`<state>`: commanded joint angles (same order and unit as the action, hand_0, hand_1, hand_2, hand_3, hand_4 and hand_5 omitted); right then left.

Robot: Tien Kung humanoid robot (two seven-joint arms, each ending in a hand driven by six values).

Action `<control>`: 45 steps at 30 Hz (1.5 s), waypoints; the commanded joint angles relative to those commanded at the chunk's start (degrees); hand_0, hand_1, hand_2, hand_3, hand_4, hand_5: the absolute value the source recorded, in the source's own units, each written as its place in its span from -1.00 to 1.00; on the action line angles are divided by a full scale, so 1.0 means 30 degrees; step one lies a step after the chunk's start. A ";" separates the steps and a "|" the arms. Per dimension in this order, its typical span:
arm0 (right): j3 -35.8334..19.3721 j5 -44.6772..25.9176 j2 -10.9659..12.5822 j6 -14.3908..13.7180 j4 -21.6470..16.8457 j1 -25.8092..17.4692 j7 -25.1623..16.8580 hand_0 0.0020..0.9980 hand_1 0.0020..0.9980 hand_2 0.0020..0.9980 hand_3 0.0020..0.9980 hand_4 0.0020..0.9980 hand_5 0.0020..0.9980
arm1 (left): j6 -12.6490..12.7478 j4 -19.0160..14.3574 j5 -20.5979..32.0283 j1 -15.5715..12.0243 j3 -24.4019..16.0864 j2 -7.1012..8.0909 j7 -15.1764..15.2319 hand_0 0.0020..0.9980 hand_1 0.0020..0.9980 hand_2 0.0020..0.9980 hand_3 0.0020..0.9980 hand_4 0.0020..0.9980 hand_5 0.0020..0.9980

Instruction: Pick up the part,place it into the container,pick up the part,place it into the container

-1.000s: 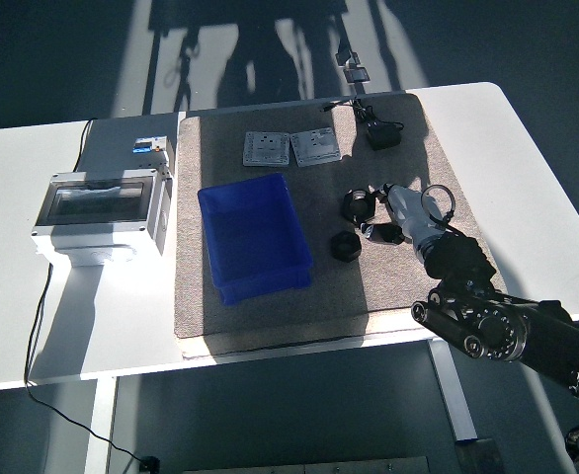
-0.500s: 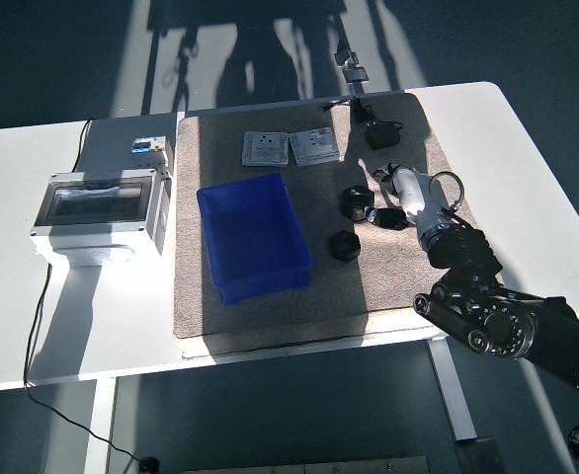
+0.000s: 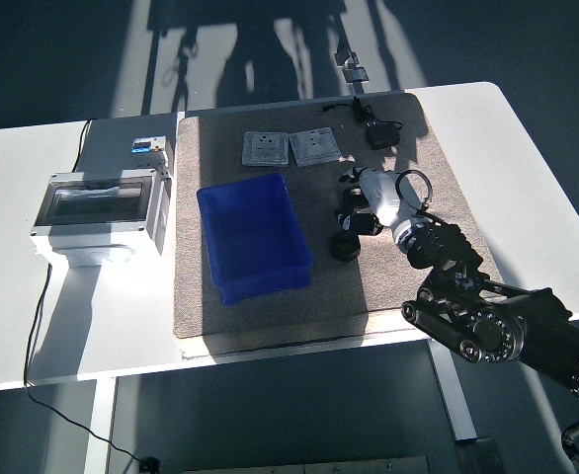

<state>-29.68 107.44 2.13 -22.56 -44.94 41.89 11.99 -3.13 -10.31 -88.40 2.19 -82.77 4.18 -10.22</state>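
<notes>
The right hand [image 3: 373,197], silver-grey at the end of a black arm, reaches in from 4 o'clock; its fingers curl over a small black plastic part [image 3: 360,219], though a firm grasp cannot be confirmed. A second black part [image 3: 344,246] lies at 6 o'clock of it. The blue rectangular plastic container [image 3: 254,235] sits at 9 o'clock on the grey mat [image 3: 270,306].

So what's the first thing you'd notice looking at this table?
The bright blue bin on the left part of the brown mat, with nothing in it. Next, the robot's right hand reaching in from the lower right over small black parts. A grey electrical box sits at the left.
</notes>
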 joint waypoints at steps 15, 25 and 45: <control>-0.0219 0.0897 -0.0383 -0.0183 0.1681 -0.0016 0.0229 0.75 0.57 0.63 0.39 0.52 -0.35 | 0.0032 0.0000 -0.0208 0.0068 -0.0063 -0.0044 0.0024 0.42 0.22 -0.01 0.30 0.61 0.93; -0.0181 -0.0373 -0.0616 -0.1204 0.2541 -0.0091 -0.0419 0.75 0.57 0.76 0.83 0.57 -0.34 | 0.0070 0.0000 -0.0377 0.0085 -0.0155 -0.0064 0.0042 0.42 0.22 -0.01 0.30 0.60 0.93; 0.0382 -0.0712 -0.0536 -0.0609 0.2433 -0.0207 -0.0068 0.76 0.58 0.71 0.35 0.61 -0.31 | 0.0096 0.0000 -0.0479 0.0093 -0.0232 -0.0036 0.0075 0.42 0.21 -0.01 0.30 0.59 0.95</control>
<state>-28.53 105.30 0.53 -24.39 -37.64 41.26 11.79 -2.84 -10.31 -89.84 2.47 -83.46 4.07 -10.00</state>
